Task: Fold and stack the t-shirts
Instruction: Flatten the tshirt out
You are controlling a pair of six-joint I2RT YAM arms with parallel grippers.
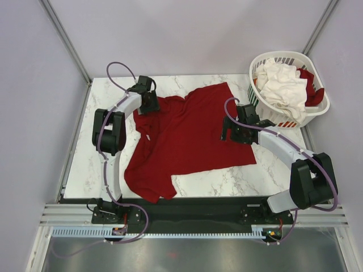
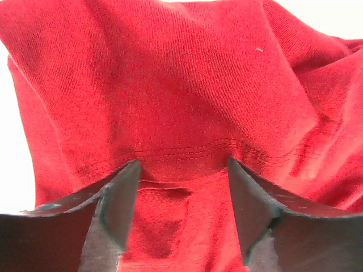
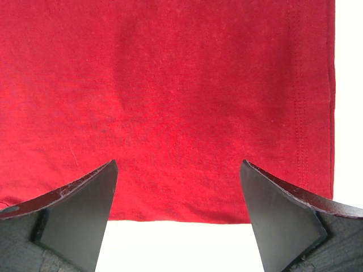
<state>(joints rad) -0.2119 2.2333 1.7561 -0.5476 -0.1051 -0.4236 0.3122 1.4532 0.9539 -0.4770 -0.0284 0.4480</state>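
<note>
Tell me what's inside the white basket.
The basket holds crumpled white cloth piled on top, with dark red cloth showing beside it. Anything beneath them is covered.

The whole table (image 1: 215, 178) is seen from high above its near edge, looking down. The red shirt (image 1: 193, 136) is shared by all three views; from each wrist it is seen very close.

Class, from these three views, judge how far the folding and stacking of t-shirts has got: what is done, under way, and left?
Done: one red t-shirt lies spread on the table, rumpled at its left side; no fold, no stack. Under way: the left gripper is closing on the shirt's left edge, and the right gripper, open, stays above its right edge. Left: fold it, then handle the white cloth and red cloth in the basket.
</note>
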